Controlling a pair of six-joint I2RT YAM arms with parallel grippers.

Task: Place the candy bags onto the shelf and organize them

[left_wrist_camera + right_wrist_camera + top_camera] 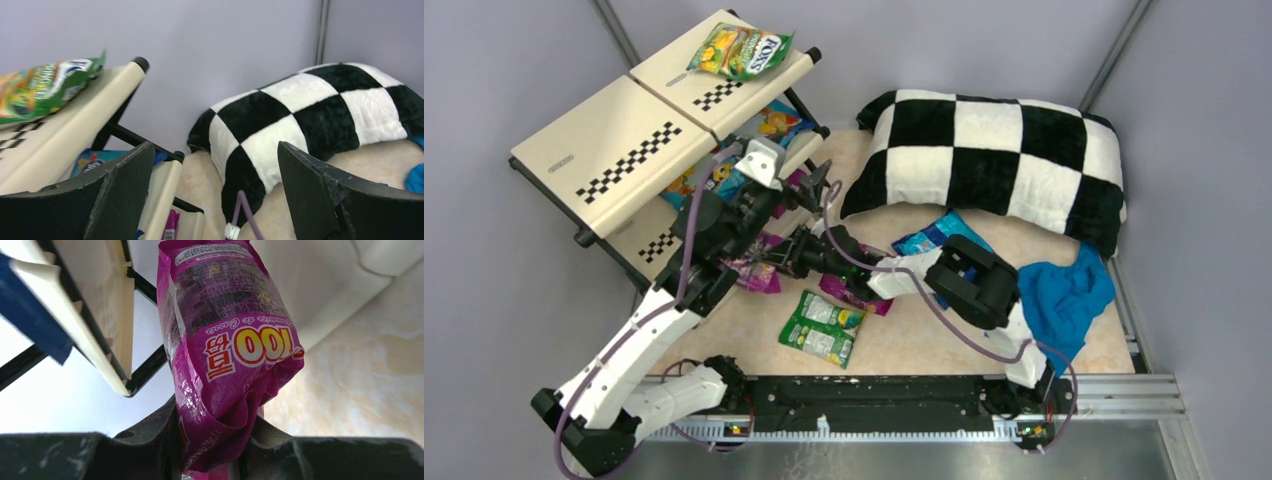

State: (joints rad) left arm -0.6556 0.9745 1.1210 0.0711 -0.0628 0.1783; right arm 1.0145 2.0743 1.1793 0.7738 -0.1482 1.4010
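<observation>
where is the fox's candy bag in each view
Top external: the FOX'S bag lies upper left, on the top tier of the shelf.
Left wrist: at the far left edge, on that cream tier.
Right wrist: not in it.
Shared landmark: the shelf's cream panel and black frame.

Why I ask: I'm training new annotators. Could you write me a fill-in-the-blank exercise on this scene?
1. The right pincer is shut on a candy bag whose colour is ____.
2. The left pincer stands ____, with nothing between its fingers.
3. The FOX'S bag lies on the ____ tier of the shelf.
4. The cloth beside the checkered pillow is ____.

Missing words: magenta; open; top; blue.
</observation>
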